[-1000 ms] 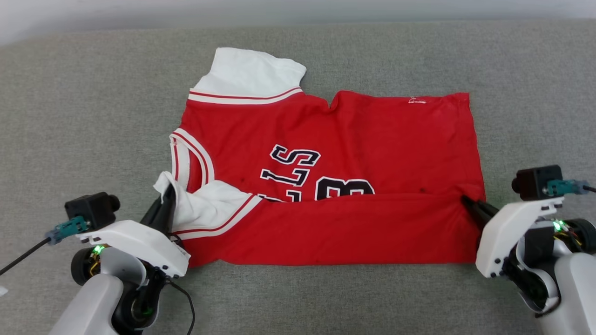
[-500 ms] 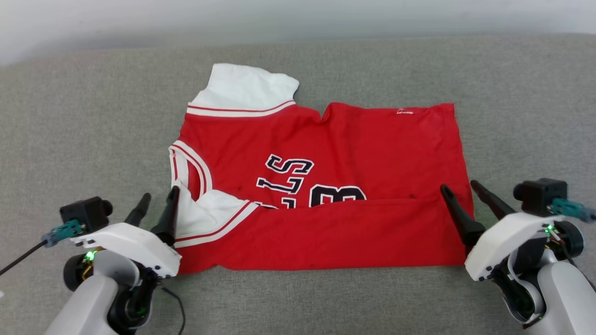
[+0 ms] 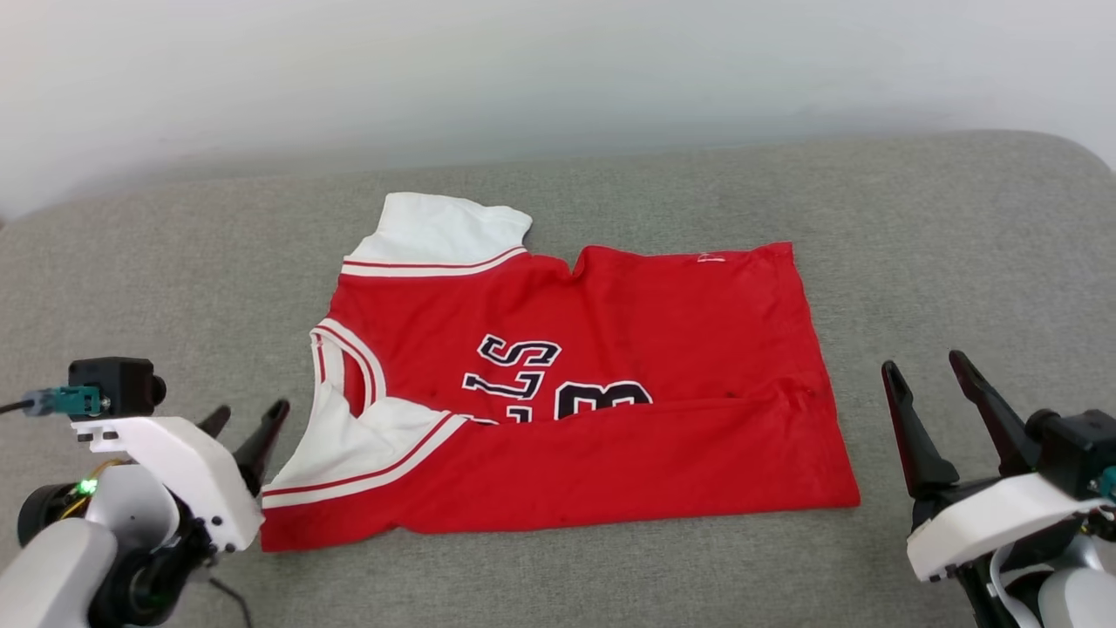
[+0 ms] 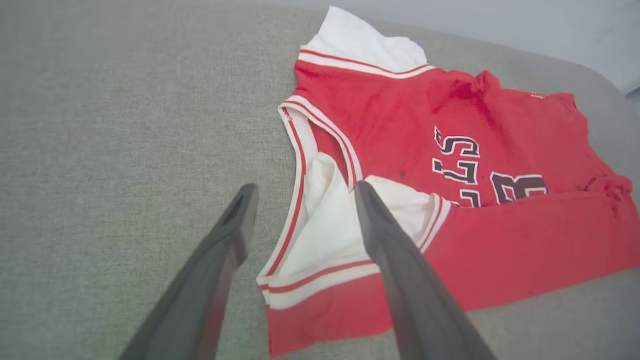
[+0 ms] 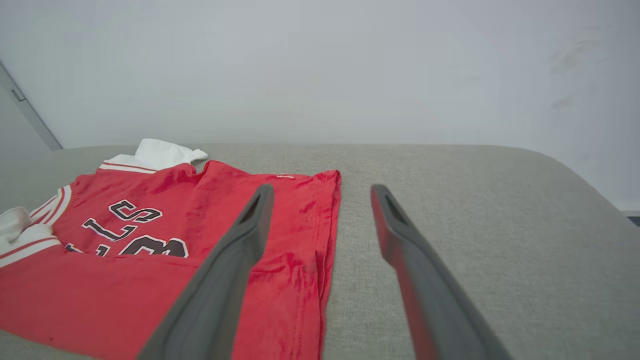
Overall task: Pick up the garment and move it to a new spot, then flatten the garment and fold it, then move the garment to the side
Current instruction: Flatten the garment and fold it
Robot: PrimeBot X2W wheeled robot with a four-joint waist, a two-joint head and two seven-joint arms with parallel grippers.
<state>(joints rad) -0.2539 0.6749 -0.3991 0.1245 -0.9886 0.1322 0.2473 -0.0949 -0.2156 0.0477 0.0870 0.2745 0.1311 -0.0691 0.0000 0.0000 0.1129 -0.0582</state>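
The garment (image 3: 610, 349) is a red jersey with white sleeves and black lettering. It lies flat on the grey cushion, its near edge folded up over the lower part of the numbers. My left gripper (image 3: 248, 419) stands open just left of the near white sleeve (image 3: 349, 436), apart from the cloth. In the left wrist view the garment (image 4: 450, 150) lies beyond my open fingers (image 4: 235, 225). My right gripper (image 3: 928, 371) is open to the right of the garment's hem, not touching it. The right wrist view shows the garment (image 5: 200, 215) to the left of the fingers (image 5: 395, 220).
The grey cushion (image 3: 959, 262) extends well beyond the garment on every side, with a rounded far right corner. A pale wall (image 3: 558, 70) rises behind it. The cushion's far edge (image 5: 450, 147) runs below the wall.
Both grippers let go of the garment's folded near edge, opened and drew back outward. The head camera has tilted up, so the whole scene sits lower in view.
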